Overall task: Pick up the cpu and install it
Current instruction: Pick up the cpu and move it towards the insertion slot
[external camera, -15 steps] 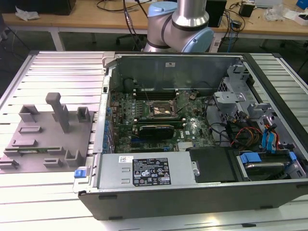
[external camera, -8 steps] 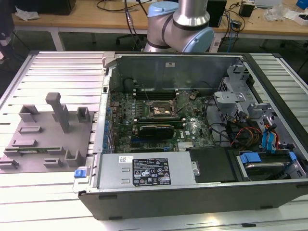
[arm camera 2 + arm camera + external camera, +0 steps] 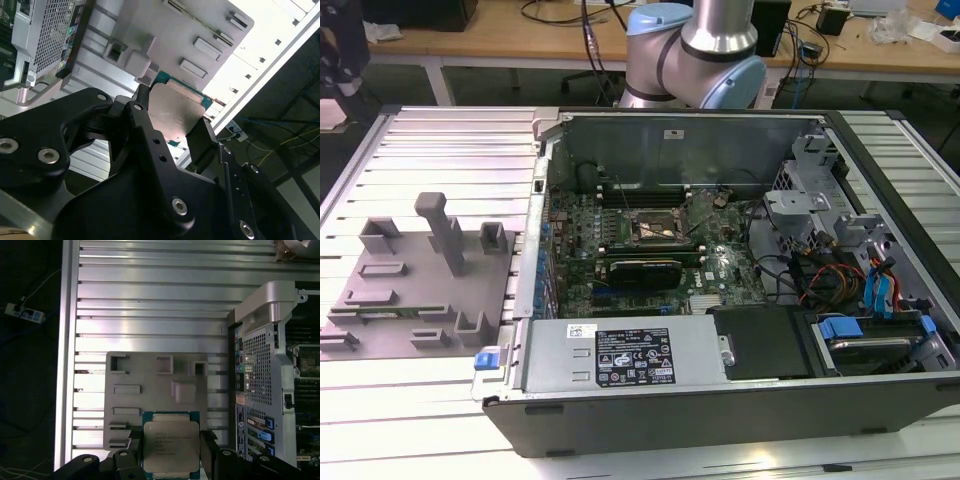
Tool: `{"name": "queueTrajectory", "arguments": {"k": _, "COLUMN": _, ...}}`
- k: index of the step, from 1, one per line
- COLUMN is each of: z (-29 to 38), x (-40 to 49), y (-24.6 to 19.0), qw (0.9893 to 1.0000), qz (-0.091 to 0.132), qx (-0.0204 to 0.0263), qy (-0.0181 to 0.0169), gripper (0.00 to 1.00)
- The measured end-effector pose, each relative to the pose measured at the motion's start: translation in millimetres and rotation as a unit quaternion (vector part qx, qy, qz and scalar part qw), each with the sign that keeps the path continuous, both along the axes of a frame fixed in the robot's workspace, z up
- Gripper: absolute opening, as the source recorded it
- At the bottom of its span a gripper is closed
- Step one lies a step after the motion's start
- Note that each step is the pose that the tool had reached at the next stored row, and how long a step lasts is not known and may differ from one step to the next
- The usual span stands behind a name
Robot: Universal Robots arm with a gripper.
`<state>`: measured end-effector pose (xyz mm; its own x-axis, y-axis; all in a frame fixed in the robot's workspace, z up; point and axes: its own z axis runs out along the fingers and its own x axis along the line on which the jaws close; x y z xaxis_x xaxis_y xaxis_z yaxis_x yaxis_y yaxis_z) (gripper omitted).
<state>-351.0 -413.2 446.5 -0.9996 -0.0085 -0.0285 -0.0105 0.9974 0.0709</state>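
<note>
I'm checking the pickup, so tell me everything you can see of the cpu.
The cpu is a flat square chip: a pale silver metal lid with faint print on a thin teal-green board that shows as a rim. The black fingers of the gripper close on two opposite edges in both wrist views, lid facing the cameras. Behind it is the grey holder tray on the ribbed aluminium table, beside the open computer case.

Even overhead light, table slats (image 3: 270,45) blown white (harsh glare), soft sheen on cpu (image 3: 172,112)
</note>
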Motion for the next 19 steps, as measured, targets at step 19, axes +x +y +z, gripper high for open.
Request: {"name": "queueTrajectory", "arguments": {"k": 19, "z": 0.0, "x": 47.5, "y": 0.0, "qw": 1.0000, "qz": 0.000, "qx": -0.0001, "qy": 0.0000, "gripper": 0.54}}
